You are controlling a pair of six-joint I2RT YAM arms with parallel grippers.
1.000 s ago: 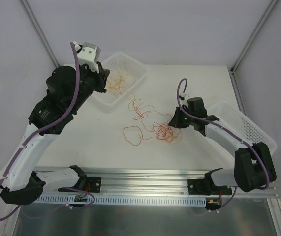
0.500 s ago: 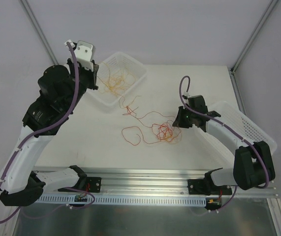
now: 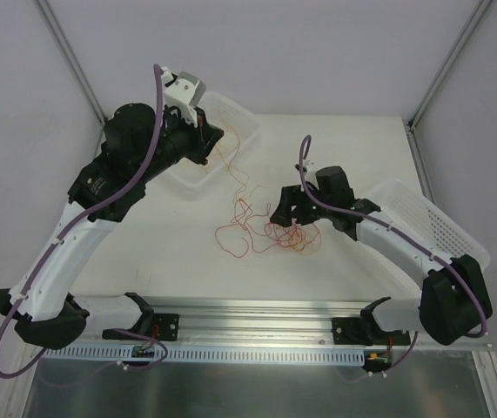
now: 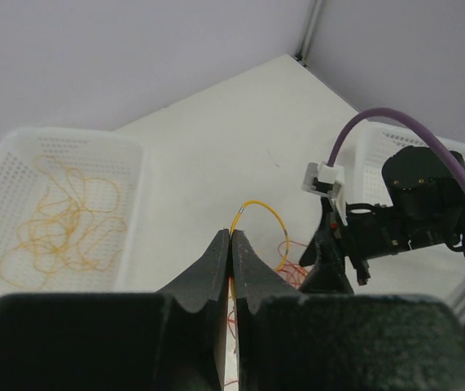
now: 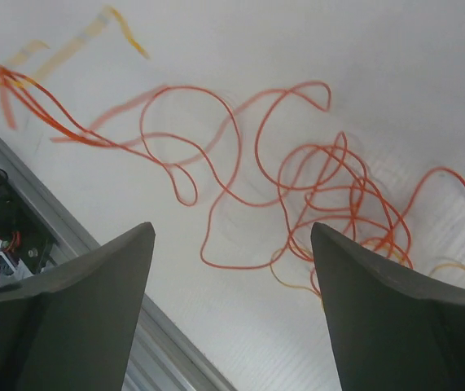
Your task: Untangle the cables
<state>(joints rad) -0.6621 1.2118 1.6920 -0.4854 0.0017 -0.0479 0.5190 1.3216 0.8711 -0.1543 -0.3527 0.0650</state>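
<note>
A tangle of thin red and orange cables point(image 3: 270, 231) lies on the white table between my arms. My left gripper point(image 3: 216, 141) hangs over the near corner of the left basket point(image 3: 241, 119), shut on one orange cable point(image 4: 261, 207). That cable loops out of the fingertips and trails down to the tangle. My right gripper point(image 3: 283, 211) hovers over the tangle, open, with nothing between its fingers point(image 5: 138, 244). Red loops point(image 5: 330, 183) spread on the table below it. Several orange cables point(image 4: 61, 213) lie in the left basket.
An empty white mesh basket point(image 3: 435, 222) stands at the right, under the right forearm. A metal rail point(image 3: 257, 309) runs along the table's near edge. Slanted frame posts point(image 3: 70, 57) rise at both back corners.
My right gripper has opened and shifted left over the tangle. The left gripper has swung right across the basket with its strand, and the cables have been drawn together.
</note>
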